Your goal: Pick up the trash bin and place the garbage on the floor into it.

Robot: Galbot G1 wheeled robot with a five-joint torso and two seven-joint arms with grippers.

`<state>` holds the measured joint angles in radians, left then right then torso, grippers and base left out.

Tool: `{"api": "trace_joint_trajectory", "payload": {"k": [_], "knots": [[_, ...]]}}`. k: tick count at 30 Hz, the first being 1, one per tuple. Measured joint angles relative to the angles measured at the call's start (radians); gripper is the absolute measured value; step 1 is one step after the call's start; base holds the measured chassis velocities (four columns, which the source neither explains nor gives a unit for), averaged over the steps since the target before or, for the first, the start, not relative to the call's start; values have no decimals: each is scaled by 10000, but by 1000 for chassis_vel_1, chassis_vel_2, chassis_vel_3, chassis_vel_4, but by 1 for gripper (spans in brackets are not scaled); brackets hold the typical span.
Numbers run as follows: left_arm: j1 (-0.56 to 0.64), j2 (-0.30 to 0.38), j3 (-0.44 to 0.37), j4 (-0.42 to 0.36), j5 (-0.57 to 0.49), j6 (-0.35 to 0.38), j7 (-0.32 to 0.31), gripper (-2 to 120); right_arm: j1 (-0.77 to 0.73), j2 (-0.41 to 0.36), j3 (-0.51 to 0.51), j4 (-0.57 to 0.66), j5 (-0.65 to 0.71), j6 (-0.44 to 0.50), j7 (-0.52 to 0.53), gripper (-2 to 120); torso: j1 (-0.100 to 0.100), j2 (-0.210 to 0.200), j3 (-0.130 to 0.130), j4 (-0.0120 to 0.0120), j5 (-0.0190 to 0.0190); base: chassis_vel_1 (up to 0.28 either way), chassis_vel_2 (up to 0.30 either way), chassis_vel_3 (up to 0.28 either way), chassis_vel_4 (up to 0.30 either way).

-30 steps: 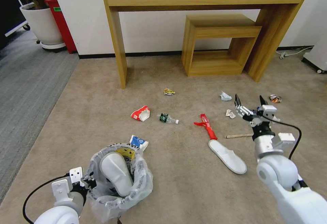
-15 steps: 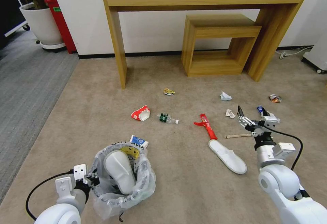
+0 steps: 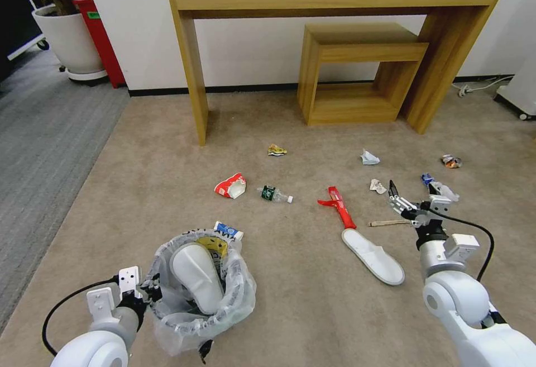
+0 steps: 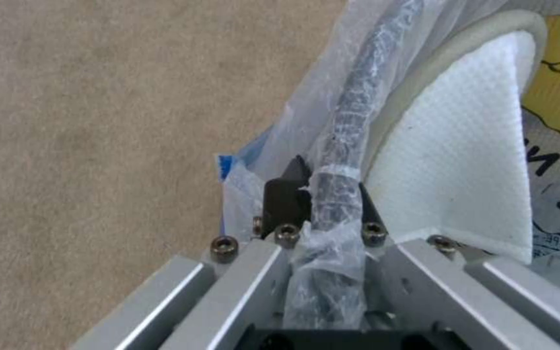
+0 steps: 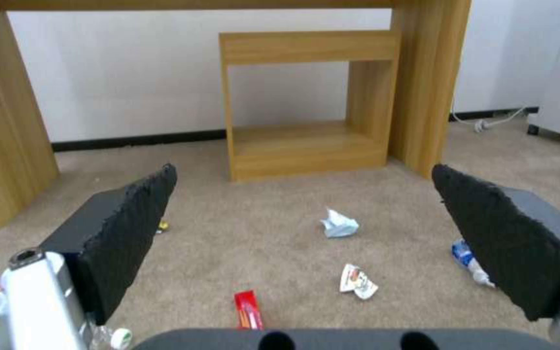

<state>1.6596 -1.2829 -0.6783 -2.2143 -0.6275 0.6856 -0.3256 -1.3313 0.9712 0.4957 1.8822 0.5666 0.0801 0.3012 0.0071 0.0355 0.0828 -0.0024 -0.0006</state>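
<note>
On the beige carpet at the robot's lower left, the small round dark trash bin lined with crinkly clear plastic [image 3: 201, 294] hangs from the left gripper [image 3: 146, 294], whose jaws are clamped on the bin's bag-wrapped rim [image 4: 338, 194]. Holding it by the rim keeps the mouth facing up and free for drops. One white fabric slipper [image 3: 196, 277] already stands on end inside, against a yellow scrap [image 3: 212, 246].

The right gripper [image 3: 414, 196] hovers low over the litter on the right with its jaws wide apart and nothing between them, probably readied for the next pick. Just beside it lie the thin wooden stick [image 3: 389, 223] and a crumpled white wrapper [image 3: 378, 186]; nearer the robot lies the second flat white slipper [image 3: 373, 256], next to the long red wrapper [image 3: 340, 206].

Farther left, the green-label clear bottle [image 3: 274, 194] and crushed red-white paper cup [image 3: 231, 185] rest on the floor. The crushed blue-white package [image 3: 228, 230] sits right behind the bin. Much of the garbage is still to be gathered.
</note>
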Motion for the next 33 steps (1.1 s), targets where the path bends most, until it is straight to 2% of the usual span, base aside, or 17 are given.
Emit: {"api": "trace_joint_trajectory", "payload": {"k": [12, 28, 33], "knots": [[53, -86, 15, 23, 36, -6, -19, 1, 10, -51, -10, -59, -19, 64, -28, 100, 0, 0, -1, 0, 0, -4, -4, -6, -4], [71, -124, -1, 27, 87, -84, 6, 1, 71, -6, -195, -176, -38, 269, -51, 100, 1, 0, 0, -6, 0, -80, -75, -65, -73], [60, -83, -53, 36, 25, -111, -7, 1, 62, 25, -214, -172, -41, 239, -115, 100, 1, 0, 0, 4, 0, 0, 0, 0, 0]]}}
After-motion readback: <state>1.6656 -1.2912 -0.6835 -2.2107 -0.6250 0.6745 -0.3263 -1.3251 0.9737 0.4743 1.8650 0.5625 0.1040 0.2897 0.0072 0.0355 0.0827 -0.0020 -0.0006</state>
